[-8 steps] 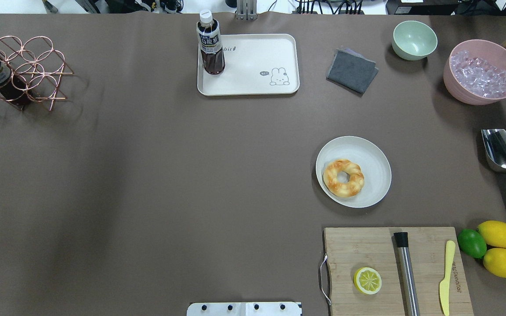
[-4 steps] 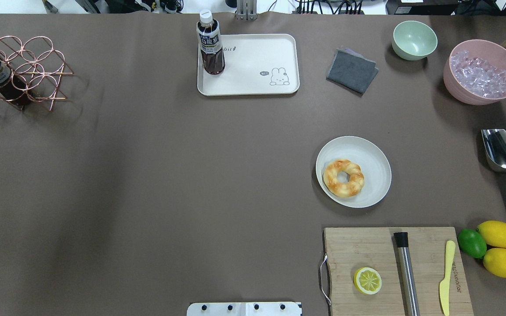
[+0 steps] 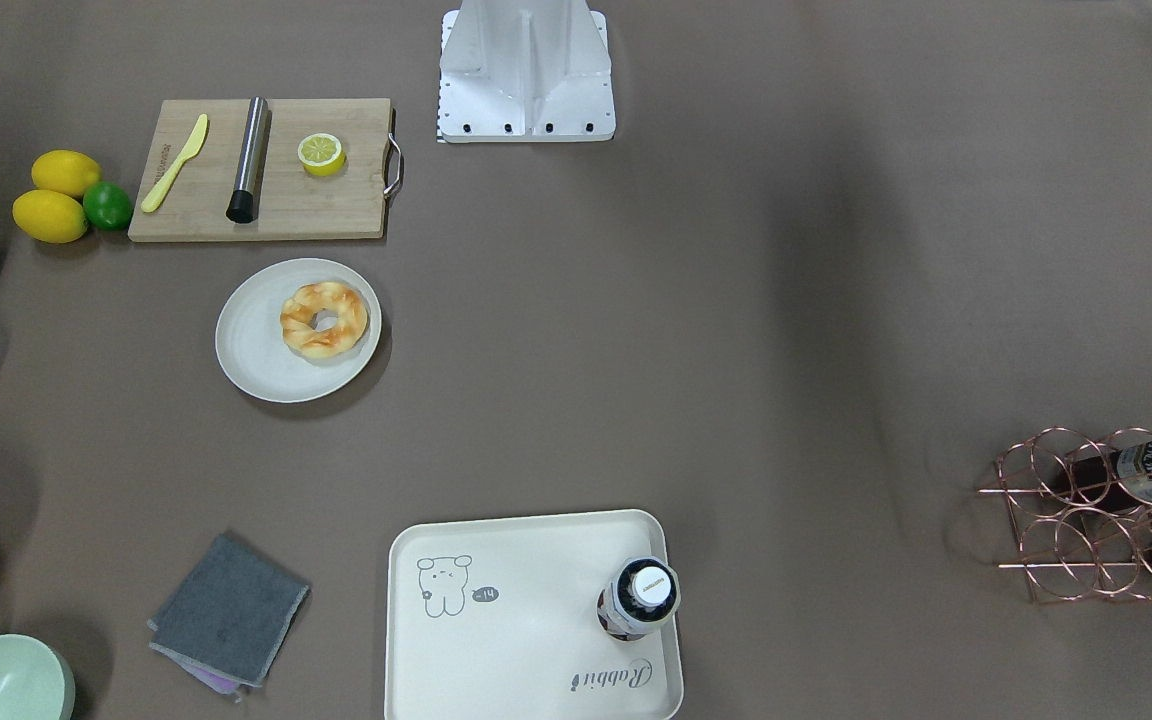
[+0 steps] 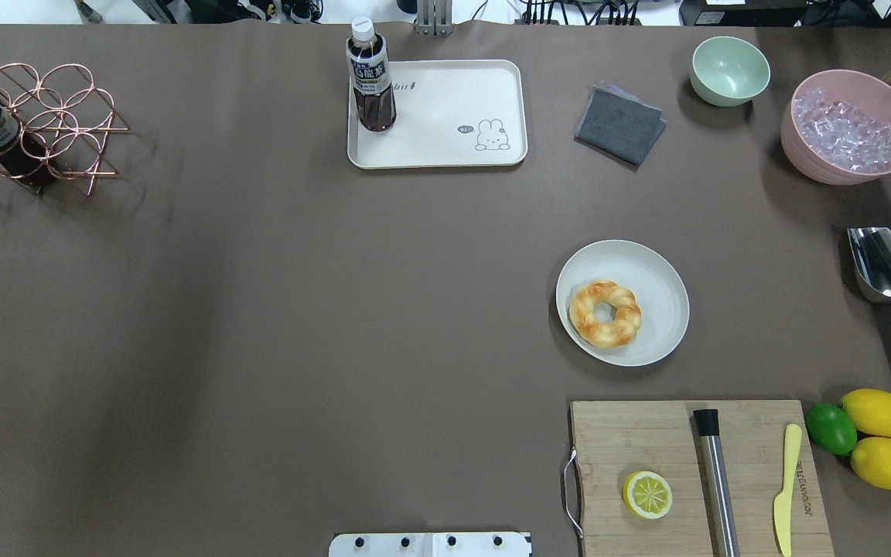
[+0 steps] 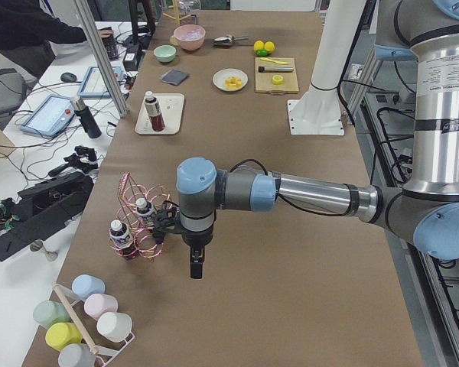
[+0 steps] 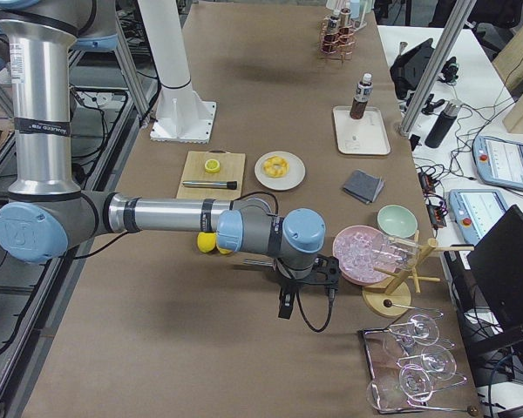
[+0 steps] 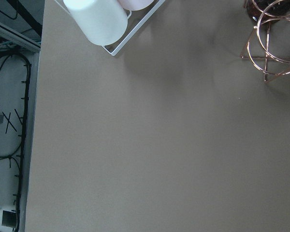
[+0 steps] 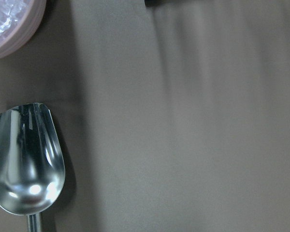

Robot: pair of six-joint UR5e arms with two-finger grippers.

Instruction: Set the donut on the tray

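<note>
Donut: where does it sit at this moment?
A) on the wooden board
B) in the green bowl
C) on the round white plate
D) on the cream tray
C: the donut lies on the round white plate, off to one side of it, while the tray holds only a bottle.

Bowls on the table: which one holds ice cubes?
The larger pink bowl, by the metal scoop; the small green bowl beside the grey cloth is empty.
</note>
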